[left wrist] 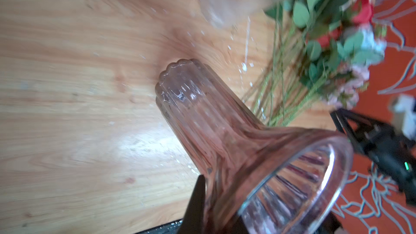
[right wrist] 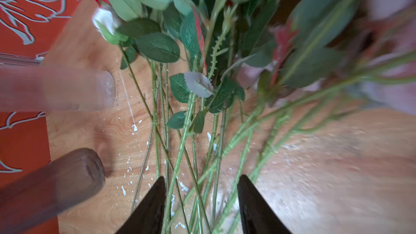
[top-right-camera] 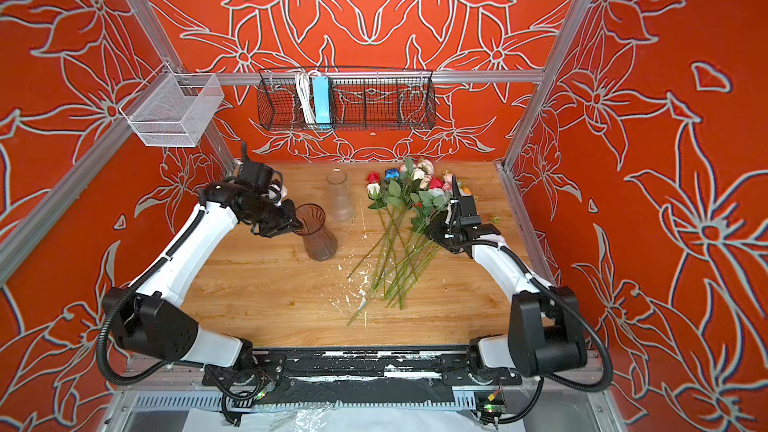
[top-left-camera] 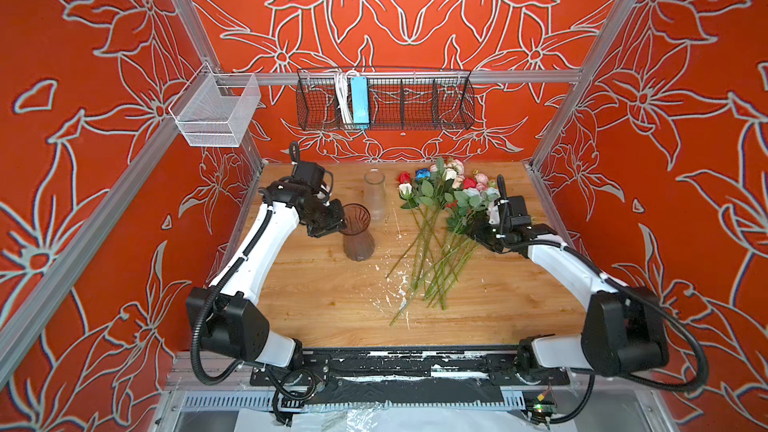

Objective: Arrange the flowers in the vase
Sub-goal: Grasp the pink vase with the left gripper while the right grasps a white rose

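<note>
black wire basket [top-left-camera: 453,105] on back rail [top-left-camera: 519,75] holds blue power strip [top-left-camera: 359,103] and white cable [top-left-camera: 341,97]; white mesh basket [top-left-camera: 208,118] left of it; bench [top-left-camera: 324,305] paint-flecked.

On tabletop [top-left-camera: 316,297]: left gripper [top-left-camera: 337,223] at brown vase [top-left-camera: 357,241] rim, clear vase [top-left-camera: 375,197] just behind. To the right, flowers [top-left-camera: 428,201] lie loose (heads toward back wall [top-left-camera: 415,14]); right gripper [top-left-camera: 478,233] over their stems.

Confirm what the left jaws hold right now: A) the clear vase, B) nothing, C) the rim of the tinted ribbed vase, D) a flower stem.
C: the left jaws pinch the rim of the tinted vase; the flowers lie loose on the table, and the clear vase stands apart.
</note>
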### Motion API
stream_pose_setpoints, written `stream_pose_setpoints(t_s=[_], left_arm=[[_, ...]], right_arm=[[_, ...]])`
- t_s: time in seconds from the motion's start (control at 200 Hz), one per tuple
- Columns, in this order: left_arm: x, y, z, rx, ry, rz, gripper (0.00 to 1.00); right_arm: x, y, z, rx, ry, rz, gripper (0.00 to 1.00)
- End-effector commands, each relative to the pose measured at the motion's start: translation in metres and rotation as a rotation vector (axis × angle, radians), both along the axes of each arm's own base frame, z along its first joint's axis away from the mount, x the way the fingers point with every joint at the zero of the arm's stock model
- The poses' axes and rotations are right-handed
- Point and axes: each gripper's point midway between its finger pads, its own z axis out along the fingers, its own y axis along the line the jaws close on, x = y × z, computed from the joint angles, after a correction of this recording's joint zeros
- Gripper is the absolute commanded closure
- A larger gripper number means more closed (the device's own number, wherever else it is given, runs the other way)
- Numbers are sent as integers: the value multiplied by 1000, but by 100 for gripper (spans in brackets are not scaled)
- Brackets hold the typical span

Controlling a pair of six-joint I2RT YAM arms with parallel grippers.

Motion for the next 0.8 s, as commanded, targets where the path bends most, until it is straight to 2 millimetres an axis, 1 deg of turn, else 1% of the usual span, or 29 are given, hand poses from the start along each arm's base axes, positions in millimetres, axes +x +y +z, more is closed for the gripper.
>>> stream_pose_setpoints(t_s=[0.0, 0.06, 0.16, 0.235, 0.335, 0.41, 0.49, 0.545, 0.65, 0.756, 0.796], left_arm=[[6, -21, 15, -50, -62, -6, 100], [6, -23, 12, -46, -56, 5, 100], [8, -29, 14, -46, -49, -18, 100], [10, -31, 15, -42, -42, -25, 100], [12, -37, 12, -57, -35, -35, 100], [15, -38, 10, -42, -29, -40, 100], [17, -40, 7, -38, -21, -47, 100], [19, -42, 5, -37, -12, -50, 100], [22, -45, 1, -37, 6, -60, 100], [25, -48, -1, -38, 17, -66, 100], [26, -50, -1, -43, 24, -72, 100]], right_arm=[[14, 26, -1, 92, -24, 19, 47], [16, 37, -9, 90, -14, 38, 47], [16, 51, -26, 92, 35, 62, 47], [14, 52, -38, 84, 70, 41, 48], [15, 52, -45, 93, 80, 20, 50], [16, 55, -47, 96, 84, 30, 57], [17, 55, -46, 89, 82, 41, 68], [17, 54, -44, 83, 76, 43, 77], [18, 54, -39, 76, 66, 55, 89], [17, 54, -29, 63, 41, 78, 99], [17, 53, -24, 54, 32, 88, 100]])
